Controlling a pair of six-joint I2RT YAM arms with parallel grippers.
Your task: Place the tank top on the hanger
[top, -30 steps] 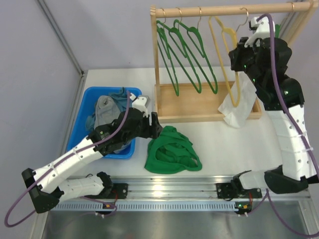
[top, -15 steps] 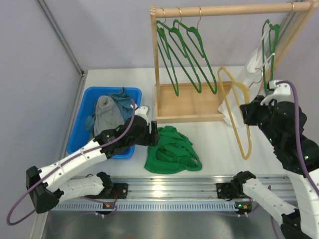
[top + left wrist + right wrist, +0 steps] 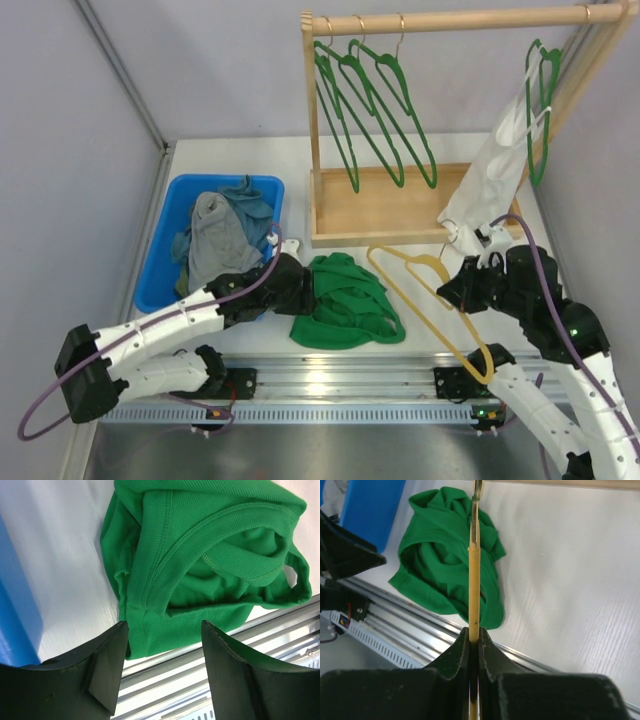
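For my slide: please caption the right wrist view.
Right jaws clamp the yellow hanger; the green tank top lies crumpled beyond.

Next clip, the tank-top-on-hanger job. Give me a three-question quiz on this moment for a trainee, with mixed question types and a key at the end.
1. True or false: the yellow hanger hangs on the wooden rail.
2. Multiple choice: the right gripper is A) open, B) shut on the yellow hanger, C) shut on nothing.
3. Short answer: which garment lies below the open left gripper?
Key: 1 false, it is held off the rail; 2 B; 3 the green tank top.
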